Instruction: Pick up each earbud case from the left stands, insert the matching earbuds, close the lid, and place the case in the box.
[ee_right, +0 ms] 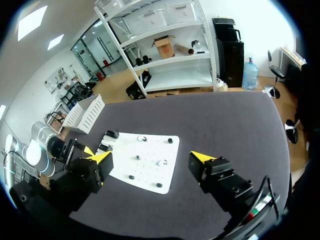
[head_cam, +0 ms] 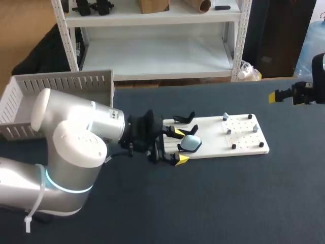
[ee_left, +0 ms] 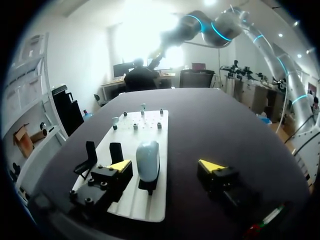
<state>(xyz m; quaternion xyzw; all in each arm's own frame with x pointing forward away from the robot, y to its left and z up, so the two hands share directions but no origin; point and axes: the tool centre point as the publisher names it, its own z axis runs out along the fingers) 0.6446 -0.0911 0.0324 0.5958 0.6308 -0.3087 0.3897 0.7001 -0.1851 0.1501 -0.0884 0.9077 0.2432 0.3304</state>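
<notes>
A pale blue earbud case [head_cam: 190, 143] stands shut on a black stand at the left end of the white board [head_cam: 244, 145]. My left gripper [head_cam: 179, 146] is open around it, one yellow tip on each side, neither touching. In the left wrist view the case [ee_left: 148, 160] sits between the fingers, nearer one fingertip [ee_left: 120, 165] than the other. Two empty black stands [head_cam: 185, 120] lie just behind. Small earbuds [head_cam: 226, 117] rest among pegs on the board's right half. My right gripper [head_cam: 288, 96] hangs open, high above the table's far right, holding nothing.
A white slatted box [head_cam: 61, 91] stands at the table's back left, behind my left arm. Black pegs [head_cam: 233, 146] dot the board. The right wrist view shows the board [ee_right: 150, 172] and the box [ee_right: 85, 112] far below its gripper [ee_right: 152, 157].
</notes>
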